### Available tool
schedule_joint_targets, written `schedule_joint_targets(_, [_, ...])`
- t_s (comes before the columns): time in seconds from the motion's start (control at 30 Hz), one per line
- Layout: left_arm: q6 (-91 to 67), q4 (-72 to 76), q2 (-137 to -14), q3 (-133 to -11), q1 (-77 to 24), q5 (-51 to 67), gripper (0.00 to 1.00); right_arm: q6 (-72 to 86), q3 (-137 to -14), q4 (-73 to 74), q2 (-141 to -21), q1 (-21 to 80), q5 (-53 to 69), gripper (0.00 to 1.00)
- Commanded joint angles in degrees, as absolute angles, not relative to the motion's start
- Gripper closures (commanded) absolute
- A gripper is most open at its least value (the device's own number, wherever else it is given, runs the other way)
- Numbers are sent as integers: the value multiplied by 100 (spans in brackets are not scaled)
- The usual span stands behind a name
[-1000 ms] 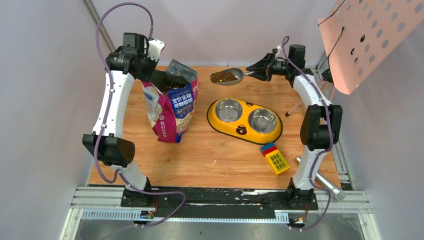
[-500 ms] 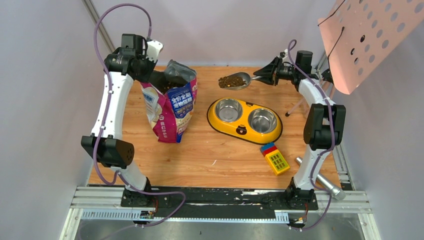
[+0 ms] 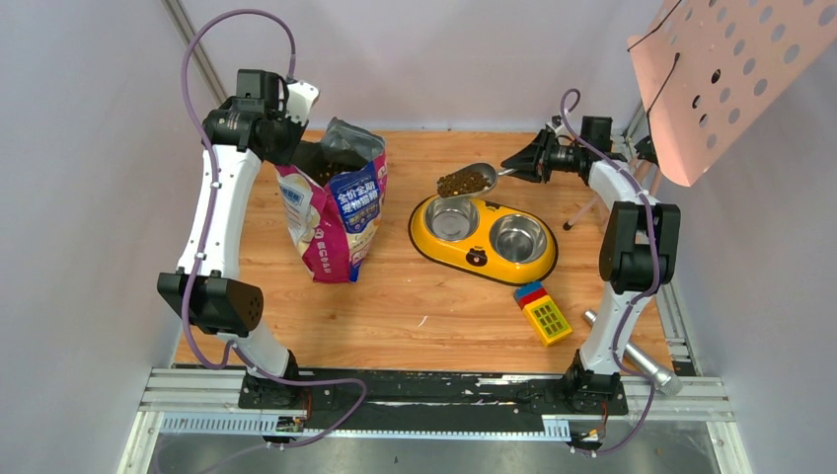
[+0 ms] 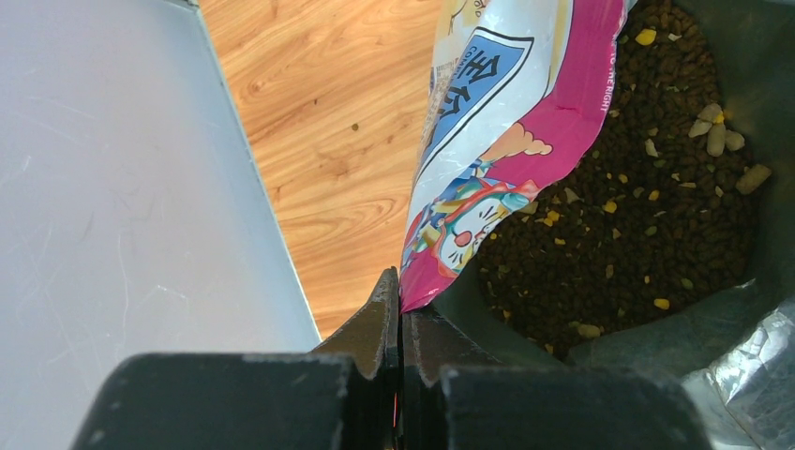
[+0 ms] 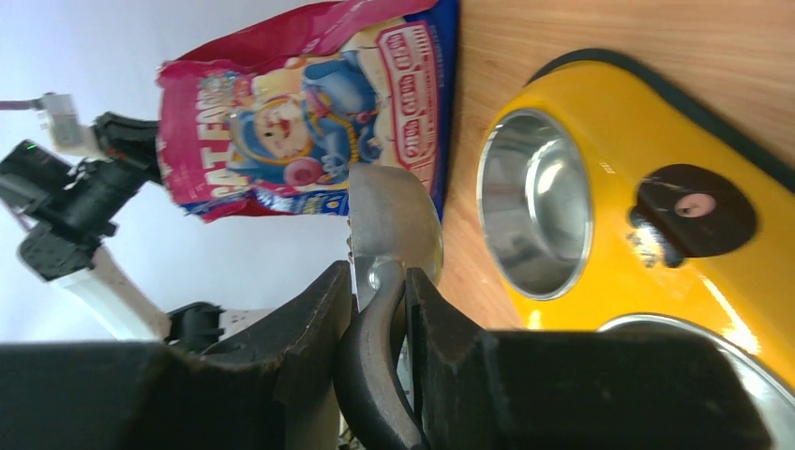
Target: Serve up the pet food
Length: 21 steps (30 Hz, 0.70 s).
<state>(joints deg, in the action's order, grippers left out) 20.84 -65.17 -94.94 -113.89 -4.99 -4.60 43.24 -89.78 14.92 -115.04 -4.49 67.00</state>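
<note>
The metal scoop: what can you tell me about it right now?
The scoop is plain grey metal, a rounded cup on a slim handle. It is filled with brown kibble. The right hand grips its handle, holding it in the air over the far edge of the yellow feeder, by the steel bowl nearer the bag. Nothing else touches it.

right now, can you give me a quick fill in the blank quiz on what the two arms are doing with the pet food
1. The right gripper grips the handle of a metal ___ heaped with pet food.
2. The left gripper is shut on the top edge of the open ___.
3. Both steel bowls in the yellow feeder are ___.
Missing words: scoop; bag; empty.
</note>
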Motion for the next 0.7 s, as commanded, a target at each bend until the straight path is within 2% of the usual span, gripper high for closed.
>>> schedule_joint_targets(0.0, [2100, -5730, -8785, -11584, -378, -716, 100, 3237, -9105, 2007, -11565, -510, 6445, 100])
schedule_joint_targets(0.67, [1841, -5757, -8703, -11563, -382, -492, 100, 903, -9156, 2658, -11107, -35, 4576, 100])
